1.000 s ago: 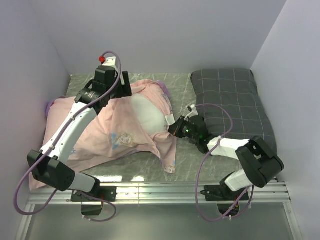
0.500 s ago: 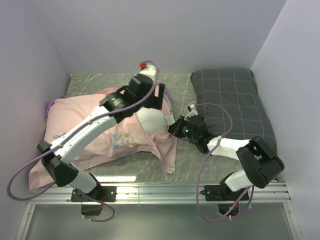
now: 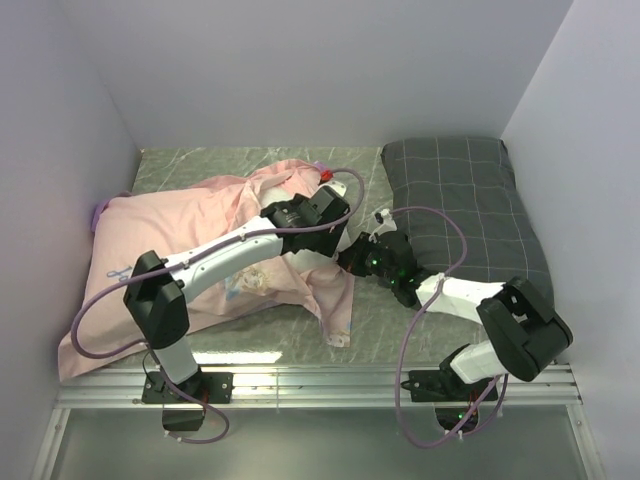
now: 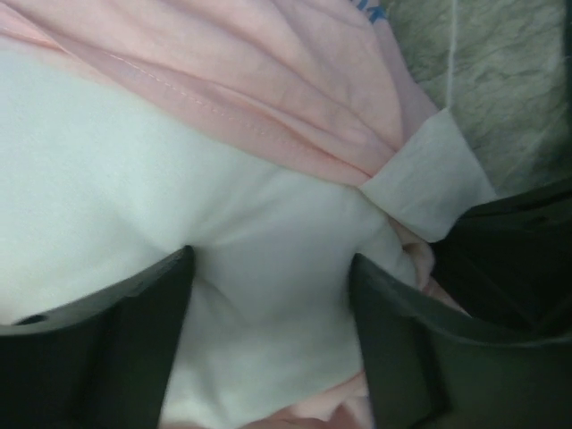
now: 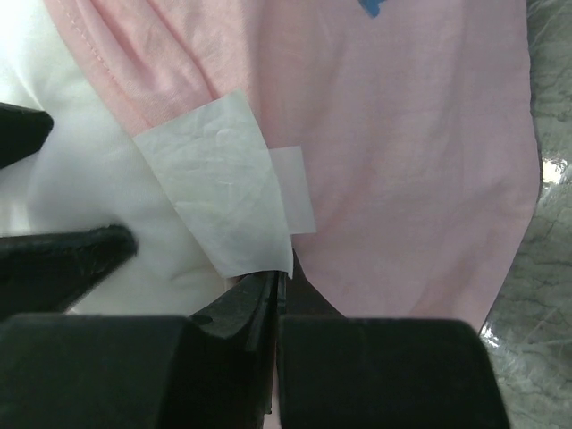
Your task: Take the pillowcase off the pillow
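Note:
The pink pillowcase (image 3: 190, 215) lies crumpled across the left of the table, its opening turned right. The white pillow (image 4: 134, 179) bulges out of that opening. My left gripper (image 3: 325, 228) hangs over this bare patch, open, its fingers straddling white pillow (image 4: 270, 268) with a strip of pink hem near the palm. My right gripper (image 3: 350, 255) sits just to the right, shut (image 5: 279, 277) on the pillowcase edge (image 5: 402, 134) at the pillow's corner. A white label (image 5: 223, 197) pokes out at its jaws. How much pillow is caught in them is hidden.
A dark grey checked pillow (image 3: 460, 200) fills the right side up to the right wall. A small purple thing (image 3: 100, 212) peeks out at the far left wall. The metal rail (image 3: 300, 375) runs along the near edge. A pink flap (image 3: 338, 315) trails toward it.
My left arm has swung from above the back edge of the pillowcase rightward and toward the front, down over the exposed pillow beside the right gripper, staying open. The right gripper has not moved.

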`<act>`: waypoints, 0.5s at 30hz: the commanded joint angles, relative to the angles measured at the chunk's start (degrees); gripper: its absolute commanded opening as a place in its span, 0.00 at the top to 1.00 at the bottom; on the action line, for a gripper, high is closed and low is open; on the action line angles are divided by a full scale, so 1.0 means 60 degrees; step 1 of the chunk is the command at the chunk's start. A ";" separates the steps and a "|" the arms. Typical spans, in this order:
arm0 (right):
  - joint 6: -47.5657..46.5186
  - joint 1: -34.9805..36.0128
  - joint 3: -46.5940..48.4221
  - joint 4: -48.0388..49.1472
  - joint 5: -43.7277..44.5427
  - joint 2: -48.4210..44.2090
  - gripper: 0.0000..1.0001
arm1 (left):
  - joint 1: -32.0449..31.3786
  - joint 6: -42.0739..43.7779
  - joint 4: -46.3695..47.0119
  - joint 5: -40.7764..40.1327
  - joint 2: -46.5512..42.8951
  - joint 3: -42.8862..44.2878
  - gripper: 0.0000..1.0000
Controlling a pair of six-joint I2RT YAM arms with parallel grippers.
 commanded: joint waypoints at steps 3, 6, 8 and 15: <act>-0.0261 0.0131 0.0424 -0.0001 0.0008 -0.0439 1.00 | -0.0028 -0.0068 -0.0717 -0.1054 0.0804 0.0158 0.73; -0.0364 0.0131 0.0380 -0.0206 0.0096 -0.0629 1.00 | 0.0249 -0.0053 -0.0717 -0.1174 0.0981 0.0640 1.00; -0.0481 0.0131 0.0336 -0.0411 0.0227 -0.0849 1.00 | 0.0614 -0.0024 -0.0587 -0.1144 0.0968 0.1094 1.00; -0.0686 0.0131 -0.0205 -0.0821 0.0725 -0.1742 1.00 | 0.2518 -0.0097 -0.0249 -0.0384 0.0661 0.2296 1.00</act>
